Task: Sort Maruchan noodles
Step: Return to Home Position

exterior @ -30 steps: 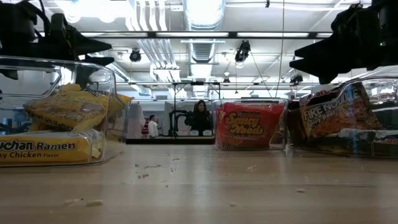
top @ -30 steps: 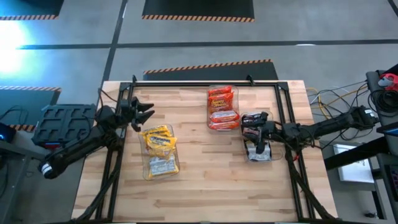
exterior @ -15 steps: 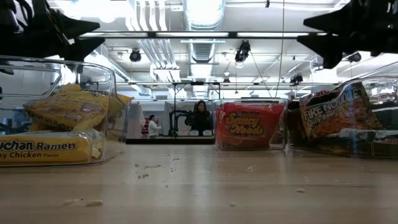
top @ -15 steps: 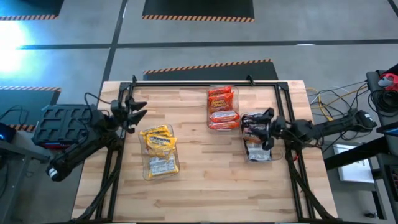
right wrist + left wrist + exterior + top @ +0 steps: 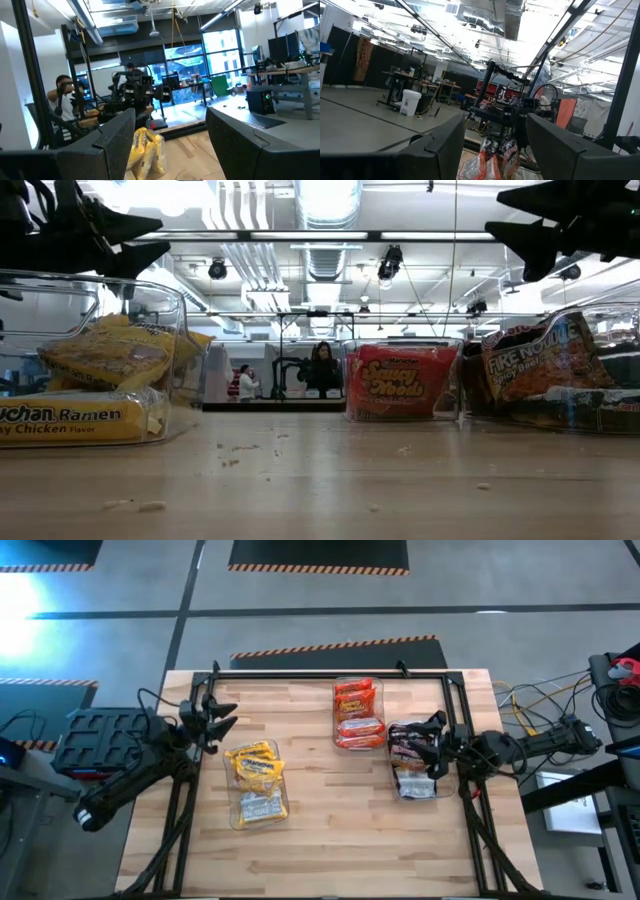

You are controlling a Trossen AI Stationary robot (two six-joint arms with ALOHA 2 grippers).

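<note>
Yellow packets (image 5: 255, 762), red packets (image 5: 358, 708), dark packets (image 5: 404, 754) lie apart — in 3 clear bins.

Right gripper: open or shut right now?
Open. The right gripper shows its fingers standing wide apart in its wrist view, gripping nothing.

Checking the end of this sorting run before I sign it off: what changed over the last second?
The left gripper drew back toward the table's left edge, away from the yellow packets. The right gripper withdrew rightward and upward off the black packets. Both have their fingers open and hold nothing. No packet moved, the red packets included.
</note>
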